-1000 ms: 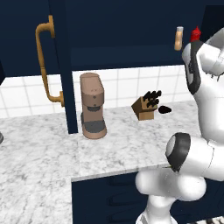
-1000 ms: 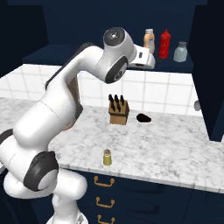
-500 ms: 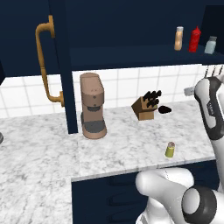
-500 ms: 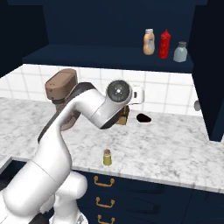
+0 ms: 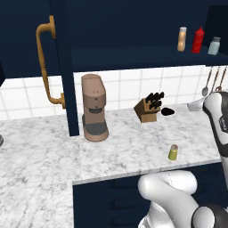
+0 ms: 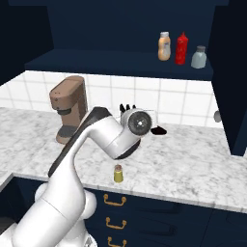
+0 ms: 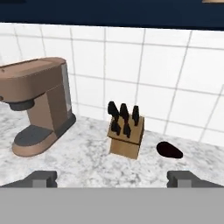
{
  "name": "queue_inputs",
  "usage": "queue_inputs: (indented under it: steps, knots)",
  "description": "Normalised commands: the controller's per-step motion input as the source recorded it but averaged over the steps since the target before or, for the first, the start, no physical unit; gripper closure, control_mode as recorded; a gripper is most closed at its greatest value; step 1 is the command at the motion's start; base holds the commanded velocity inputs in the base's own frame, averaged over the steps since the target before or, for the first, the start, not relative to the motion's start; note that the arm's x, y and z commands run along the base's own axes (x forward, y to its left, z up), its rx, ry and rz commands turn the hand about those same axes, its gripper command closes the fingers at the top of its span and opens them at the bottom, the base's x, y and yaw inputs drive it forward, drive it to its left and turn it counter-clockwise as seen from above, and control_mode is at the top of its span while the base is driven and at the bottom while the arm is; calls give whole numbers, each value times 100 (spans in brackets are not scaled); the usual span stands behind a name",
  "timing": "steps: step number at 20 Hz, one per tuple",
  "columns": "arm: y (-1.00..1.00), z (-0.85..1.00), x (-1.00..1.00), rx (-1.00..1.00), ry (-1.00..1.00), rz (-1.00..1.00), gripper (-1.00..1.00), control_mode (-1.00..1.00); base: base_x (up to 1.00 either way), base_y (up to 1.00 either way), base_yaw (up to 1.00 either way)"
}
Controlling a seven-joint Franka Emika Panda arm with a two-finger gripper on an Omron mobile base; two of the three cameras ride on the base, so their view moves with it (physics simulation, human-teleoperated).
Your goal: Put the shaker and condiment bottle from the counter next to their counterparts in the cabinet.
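The yellow-green shaker stands upright near the front edge of the marbled counter. On the cabinet shelf the tan-orange condiment bottle stands just left of the red squeeze bottle, with the pale grey-blue shaker further right. My gripper is open with nothing between its fingertips. It hangs at counter height and faces the tiled wall. The shaker is hidden from the hand view.
A brown coffee machine stands at the left of the counter. A wooden knife block and a small dark object sit by the wall. The open cabinet door with its brass handle hangs left.
My arm has come down from the cabinet shelf to counter height with the gripper open. The condiment bottle stays on the shelf beside the red bottle. The shaker has not moved.
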Motion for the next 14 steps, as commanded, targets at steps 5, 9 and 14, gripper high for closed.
queue_inputs:
  steps: [5, 9, 14]
  knots:
    - [0, -72, -1, 2, 0, 51, -100, -100, 0, 0, 0]
    - [0, -68, 0, 0, -3, 54, -100, -100, 0, 0, 0]
    - [13, -21, 0, 0, 5, 21, -100, -100, 0, 0, 0]
